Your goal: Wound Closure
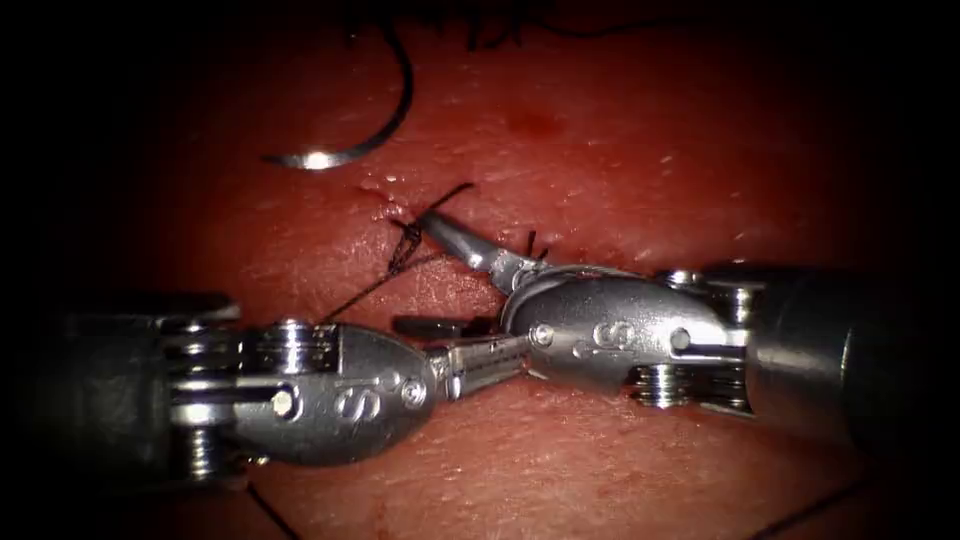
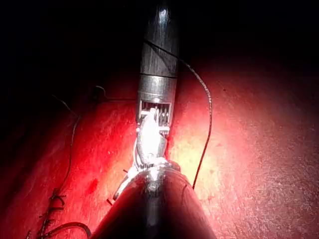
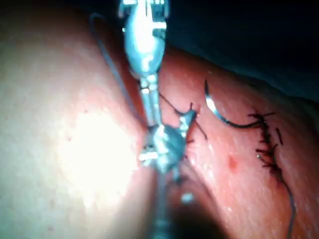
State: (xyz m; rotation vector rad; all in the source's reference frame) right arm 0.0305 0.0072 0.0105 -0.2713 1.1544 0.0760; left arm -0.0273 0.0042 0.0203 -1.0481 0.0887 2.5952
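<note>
The curved steel needle (image 1: pixel 370 130) lies free on the reddish pork-belly tissue (image 1: pixel 640 150) near its far edge, held by neither tool and not in the tissue; its bright tip (image 1: pixel 315 160) rests on the surface, and its dark tail end runs up toward a row of dark finished stitches (image 3: pixel 266 144) that the right wrist view shows along a closed stretch of the cut; the right arm's silver needle driver (image 1: pixel 435 228) reaches in from the right edge, its slim jaws parted wide, the upper one's tip beside a small tangle that looks like a knot sitting on the tissue, just below the needle; the left arm's silver needle driver (image 1: pixel 490 360) lies low across the near part of the tissue, its jaws pointing toward the right tool's wrist, and I cannot tell whether they are parted or closed, nor whether they hold anything; a strand of thread (image 1: pixel 360 295) runs from the knot down toward the left tool; judged from this, several stitches are already placed and a knot is in hand, while the loose thread remains uncut
</note>
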